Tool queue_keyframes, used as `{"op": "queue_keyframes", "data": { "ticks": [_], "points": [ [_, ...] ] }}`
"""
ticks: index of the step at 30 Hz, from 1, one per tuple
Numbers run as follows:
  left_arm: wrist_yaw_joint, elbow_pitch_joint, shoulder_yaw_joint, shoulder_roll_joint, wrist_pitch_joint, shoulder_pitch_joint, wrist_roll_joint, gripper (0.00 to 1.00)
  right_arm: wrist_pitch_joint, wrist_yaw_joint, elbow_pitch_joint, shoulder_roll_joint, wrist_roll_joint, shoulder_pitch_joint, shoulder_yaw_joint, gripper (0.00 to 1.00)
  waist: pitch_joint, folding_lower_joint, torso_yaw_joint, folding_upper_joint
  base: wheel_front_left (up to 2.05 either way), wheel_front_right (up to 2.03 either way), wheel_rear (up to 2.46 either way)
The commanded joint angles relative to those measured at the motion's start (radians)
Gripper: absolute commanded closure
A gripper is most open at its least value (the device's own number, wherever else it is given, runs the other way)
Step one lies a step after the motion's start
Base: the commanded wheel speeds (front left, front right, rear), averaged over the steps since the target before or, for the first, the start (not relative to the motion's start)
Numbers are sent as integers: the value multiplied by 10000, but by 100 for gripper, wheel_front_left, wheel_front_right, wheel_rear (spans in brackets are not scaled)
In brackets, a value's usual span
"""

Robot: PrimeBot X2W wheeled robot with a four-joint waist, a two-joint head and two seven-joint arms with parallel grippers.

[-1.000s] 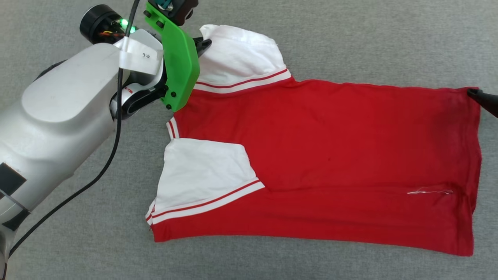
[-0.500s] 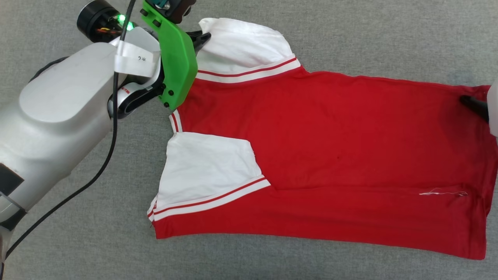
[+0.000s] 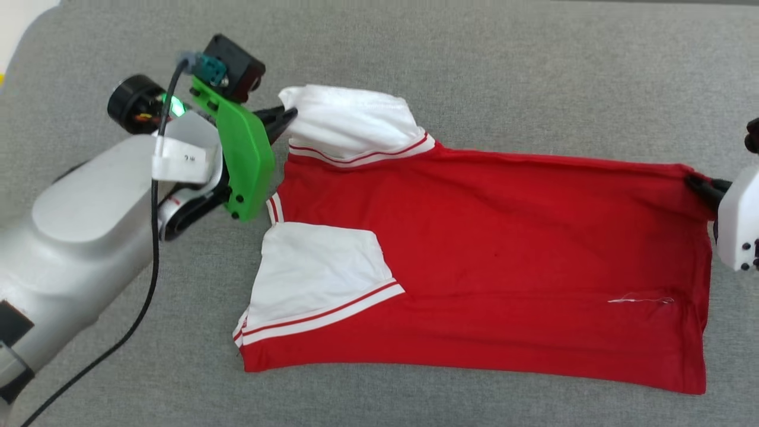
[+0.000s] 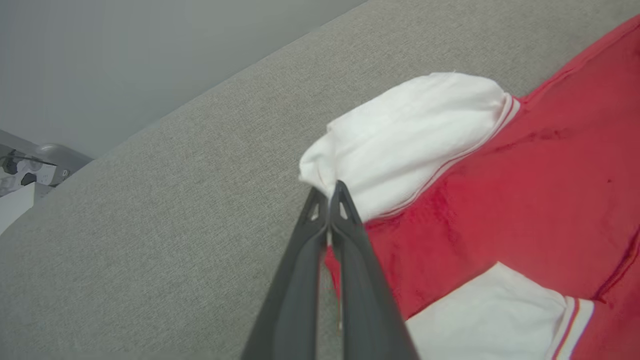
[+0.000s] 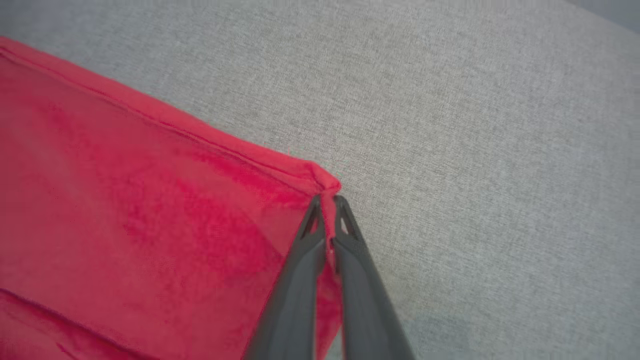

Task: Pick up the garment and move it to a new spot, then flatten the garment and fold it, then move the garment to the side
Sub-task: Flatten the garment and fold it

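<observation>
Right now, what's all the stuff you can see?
garment: one, red with two white sleeves, spread on the grey surface.
grey surface: one, grey cloth, under everything.
white thread: one, white, on the garment near its hem.
left gripper: one, dark, shut on the far white sleeve.
right gripper: one, dark, shut on the far hem corner.
left arm: one, silver, with green plate and black cable, head view's left.
</observation>
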Motion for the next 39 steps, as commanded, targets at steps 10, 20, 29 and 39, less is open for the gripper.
{"op": "queue_keyframes", "data": {
  "ticks": [10,20,29,39],
  "points": [
    [1056,-1479,-13,833,-649,2718,-329,100,-1470,-4,-1282,-435,364,2687,-400,100,-1590,1,48,0,0,0,0],
    [1761,-1934,-21,1058,-1075,5099,-668,100,-1761,-4,-2151,91,277,5384,-1475,100,-1811,1,91,0,0,0,0],
    [1711,-1278,-10,564,-1292,5594,-763,100,-1320,-4,-2160,759,44,6194,-2035,100,-1460,1,176,0,0,0,0],
    [2670,-874,702,370,-3505,5992,-354,0,-1177,-4,-3163,1039,956,6550,-3249,0,-2162,1,150,0,0,0,0]
  ]
}}
